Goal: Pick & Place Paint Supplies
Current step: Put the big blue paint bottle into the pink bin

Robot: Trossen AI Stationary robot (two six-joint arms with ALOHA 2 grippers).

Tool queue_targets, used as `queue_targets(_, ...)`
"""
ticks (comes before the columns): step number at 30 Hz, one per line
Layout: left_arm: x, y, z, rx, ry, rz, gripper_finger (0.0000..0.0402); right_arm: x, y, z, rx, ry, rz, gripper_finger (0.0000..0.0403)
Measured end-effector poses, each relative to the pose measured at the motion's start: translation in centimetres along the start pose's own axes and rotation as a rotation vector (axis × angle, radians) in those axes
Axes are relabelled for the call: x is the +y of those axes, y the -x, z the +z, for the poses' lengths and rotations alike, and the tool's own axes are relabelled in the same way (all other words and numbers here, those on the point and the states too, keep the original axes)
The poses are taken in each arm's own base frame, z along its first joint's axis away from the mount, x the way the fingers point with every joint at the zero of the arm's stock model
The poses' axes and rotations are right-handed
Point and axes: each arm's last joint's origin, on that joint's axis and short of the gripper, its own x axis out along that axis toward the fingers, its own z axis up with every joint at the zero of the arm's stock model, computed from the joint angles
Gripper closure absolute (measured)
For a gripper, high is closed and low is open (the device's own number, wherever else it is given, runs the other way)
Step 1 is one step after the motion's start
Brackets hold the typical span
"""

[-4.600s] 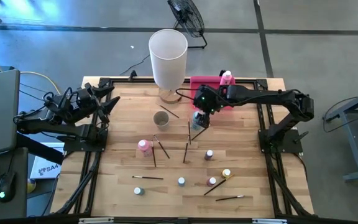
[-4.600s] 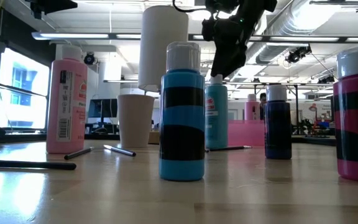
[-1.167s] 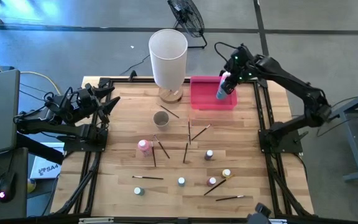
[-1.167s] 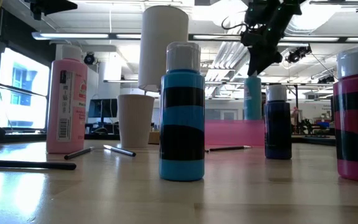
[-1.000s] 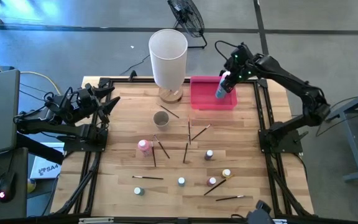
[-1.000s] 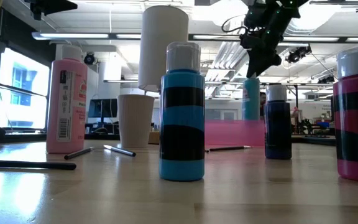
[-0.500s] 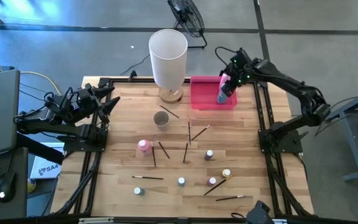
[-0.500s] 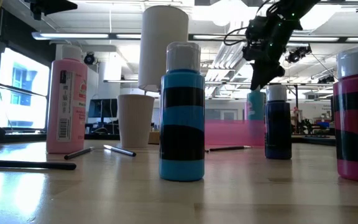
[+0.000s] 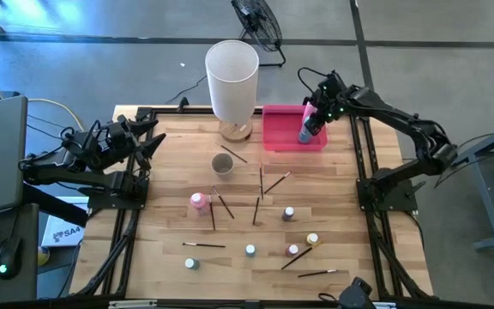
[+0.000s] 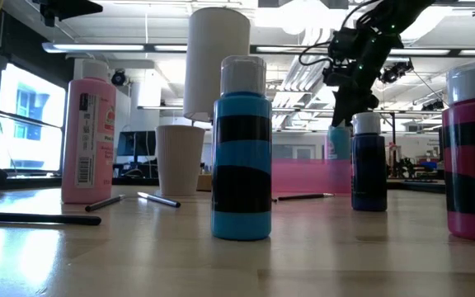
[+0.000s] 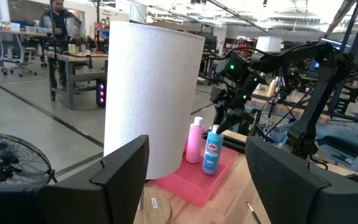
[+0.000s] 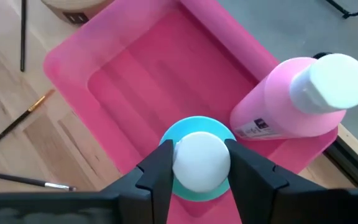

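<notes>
R hand [image 12: 197, 163] is over the pink tray [image 9: 280, 139] at the far edge of the worktop [image 9: 170, 232], fingers either side of the white cap of a teal paint bottle [image 12: 196, 163]. In the R wrist view the fingers sit right against the cap, only a sliver of gap if any; can't tell whether they still grip or have just let go. Best guess: it's the release step, as the bottle stands upright in the tray, base hidden by the tray wall in the low view.

The teal bottle is just beside a taller pink paint bottle [image 12: 297, 102] already in the tray's far corner. Standing them side by side prob. keeps room for the rest of the supplies. A top-down hold on the cap makes sense: the bottle goes in vertical, w/o knocking its pink neighbour.

L hand [image 9: 154, 146] waits at the L edge of the worktop, fingers wide apart, nothing in them.

Still out on the worktop: another pink bottle [image 9: 198, 202], several tiny bottles [image 9: 289, 212] and thin brushes [image 9: 256, 209], scattered. A paper cup [image 9: 221, 163] and tall white cylinder [image 9: 231, 79] stand near the tray. So the task looks early; most items not yet moved.
</notes>
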Motion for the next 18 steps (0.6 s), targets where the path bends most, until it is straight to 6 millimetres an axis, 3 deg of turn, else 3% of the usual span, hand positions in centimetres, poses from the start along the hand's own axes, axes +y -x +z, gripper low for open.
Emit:
queue_targets(9, 0.0, 0.0, 0.0, 0.0, 0.0, 0.0, 0.014, 0.0, 0.1, -0.4, 0.037, 0.004, -0.03, 0.0261)
queue_targets(18, 0.0, 0.0, 0.0, -0.001, 0.001, 0.0, 0.014, 0.2, 2.0, -0.9, -0.005, 0.032, -0.041, 0.0259)
